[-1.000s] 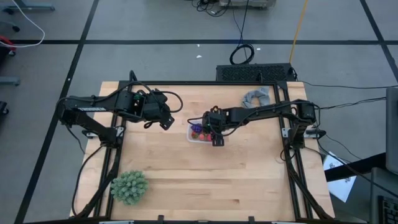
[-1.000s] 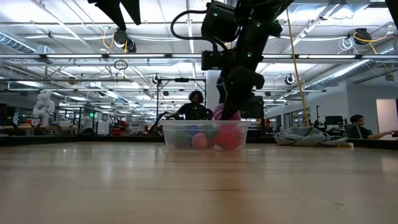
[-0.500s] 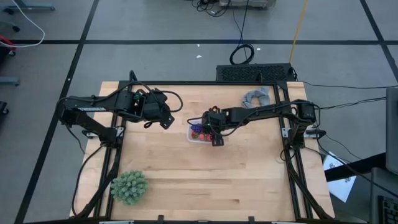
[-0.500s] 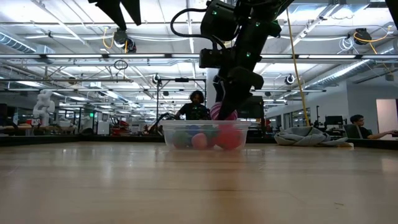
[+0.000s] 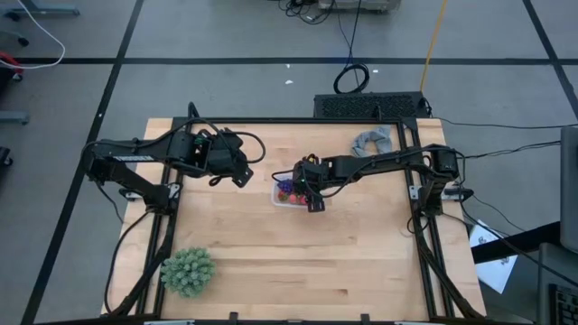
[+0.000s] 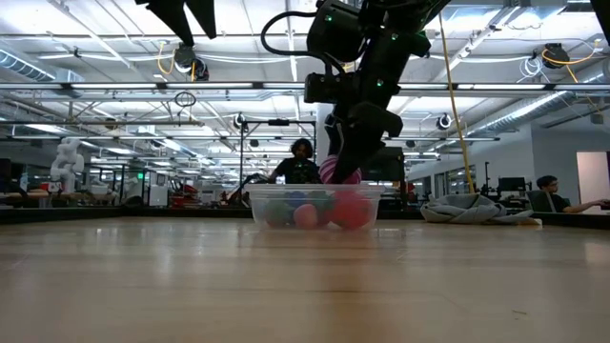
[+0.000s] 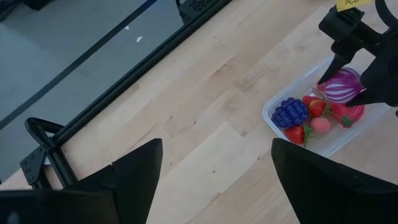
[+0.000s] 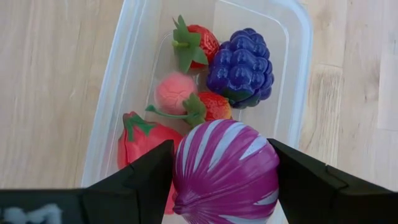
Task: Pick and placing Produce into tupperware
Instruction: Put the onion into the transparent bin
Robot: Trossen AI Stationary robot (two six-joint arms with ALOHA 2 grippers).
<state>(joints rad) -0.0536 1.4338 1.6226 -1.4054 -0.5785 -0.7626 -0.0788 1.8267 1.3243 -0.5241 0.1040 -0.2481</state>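
Observation:
The clear tub [image 5: 279, 200] stands mid-table and shows in the low view [image 6: 264, 204], the left wrist view [image 7: 272, 118] and the right wrist view [image 8: 298, 37]. In it lie red strawberries [image 8: 198, 42], a purple berry cluster [image 8: 241, 65], a pink berry [image 8: 173, 92] and another red fruit [image 8: 140, 140]. My right gripper [image 8: 225, 183] is over the tub's right part [image 5: 312, 195], shut on a purple-and-white striped toy [image 8: 225, 165]. My left gripper [image 7: 214, 180] is open and hovers left of the tub [image 5: 242, 175], touching nothing. My right gripper pinches the purple-and-white striped toy between its two fingers [image 8: 146, 180], one on either flank of its round body [image 8: 186, 162]. The fingers come from above, slanting down [image 6: 355, 143]. The toy [image 6: 335, 172] is lifted clear, about level with the tub's rim, above the fruits inside.
A large green spiky ball [image 5: 188, 271] sits near the table's near-left corner. A grey cloth [image 5: 373, 141] lies at the far right, also in the low view [image 6: 472, 210]. Bare wood stretches between the tub and the near edge. People sit in the room beyond the table.
My right gripper, still shut on the striped toy, has edged slightly toward the table's left over the tub. The left arm has kept still.

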